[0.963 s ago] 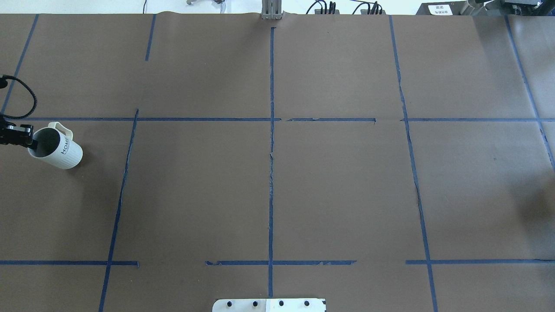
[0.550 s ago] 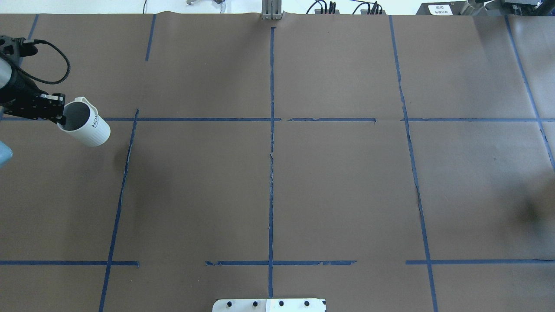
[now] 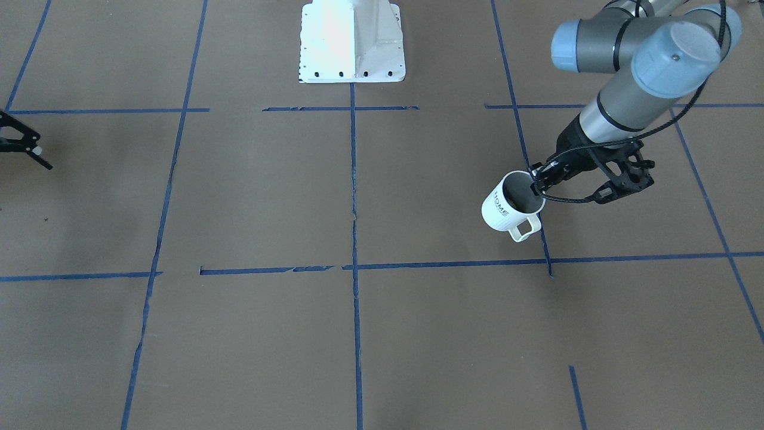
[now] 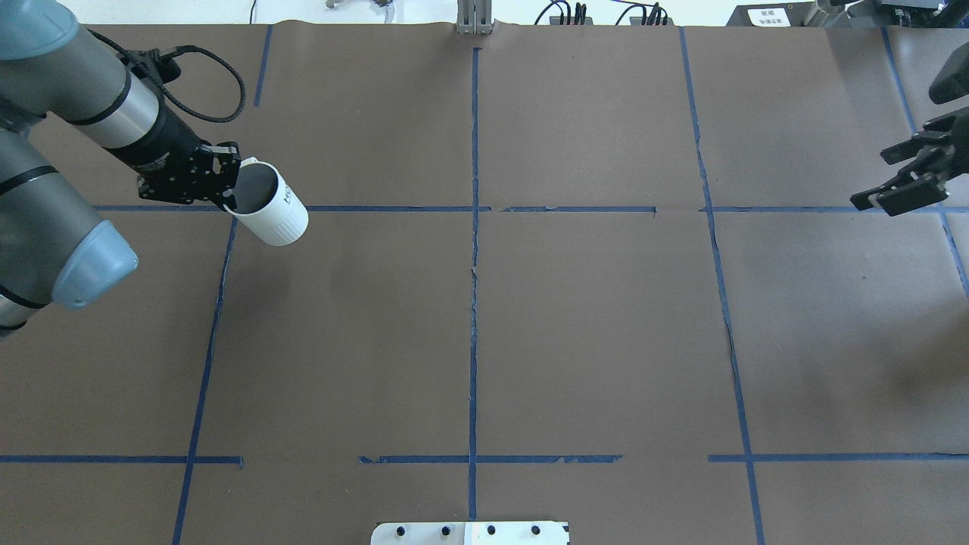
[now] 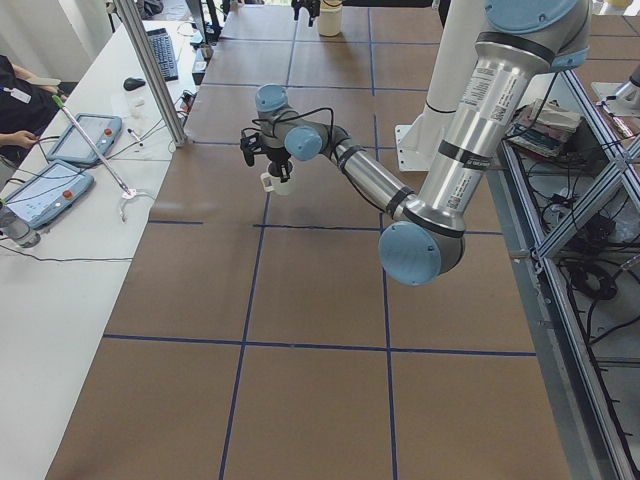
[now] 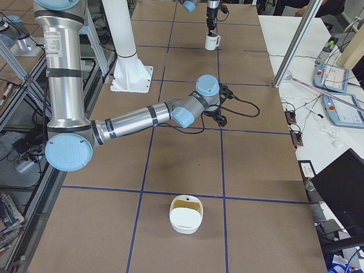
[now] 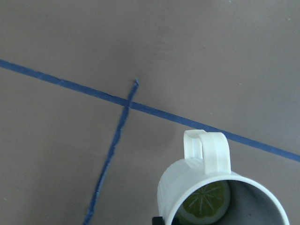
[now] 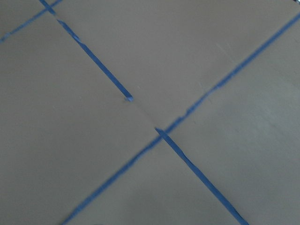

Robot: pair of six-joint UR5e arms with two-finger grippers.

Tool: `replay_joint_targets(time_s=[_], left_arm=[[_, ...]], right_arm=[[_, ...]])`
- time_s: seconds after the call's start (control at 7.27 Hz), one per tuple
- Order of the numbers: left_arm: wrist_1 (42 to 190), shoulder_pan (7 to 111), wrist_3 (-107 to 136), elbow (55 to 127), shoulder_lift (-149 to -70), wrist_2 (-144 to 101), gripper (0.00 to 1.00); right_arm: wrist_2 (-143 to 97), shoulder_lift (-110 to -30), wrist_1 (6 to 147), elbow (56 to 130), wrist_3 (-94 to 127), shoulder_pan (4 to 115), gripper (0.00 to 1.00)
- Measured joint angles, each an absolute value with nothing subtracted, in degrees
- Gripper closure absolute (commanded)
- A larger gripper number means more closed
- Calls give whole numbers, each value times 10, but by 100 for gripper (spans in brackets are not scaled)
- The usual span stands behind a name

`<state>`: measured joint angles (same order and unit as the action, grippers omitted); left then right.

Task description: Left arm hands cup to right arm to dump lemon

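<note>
My left gripper (image 4: 229,197) is shut on the near rim of the white cup (image 4: 272,208) and holds it tilted above the table, left of centre. It also shows in the front-facing view, where the left gripper (image 3: 536,184) grips the cup (image 3: 506,209) with the handle turned away from the robot. The left wrist view looks into the cup (image 7: 206,187), and the yellow-green lemon (image 7: 205,205) lies at its bottom. My right gripper (image 4: 870,180) is open and empty at the table's right edge, far from the cup.
The white robot base plate (image 3: 352,42) stands at the robot's edge of the table. A white container (image 6: 186,214) sits on the table beyond the right arm, near that end. Blue tape lines (image 4: 474,227) divide the brown table cover.
My left arm has carried the cup rightward and farther from the robot. My right gripper has come into view at the right edge, open.
</note>
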<state>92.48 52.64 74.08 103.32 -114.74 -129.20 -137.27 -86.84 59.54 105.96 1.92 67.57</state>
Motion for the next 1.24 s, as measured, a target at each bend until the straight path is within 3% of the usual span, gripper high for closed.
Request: replay_joint_targets(time_s=[0.28,0.83,1.24], left_arm=[[914,504,827,1020,-1201,-1292,100],[911,490,915,999,-1252,-1293,100],[910,475,985,991,-1288,-1293,100]], right_arm=[[-1330,-809,520,1060,147,605,1],[-1024,-684,469,1063,259,394,1],[-777,-647,453,1062,265,255,1]])
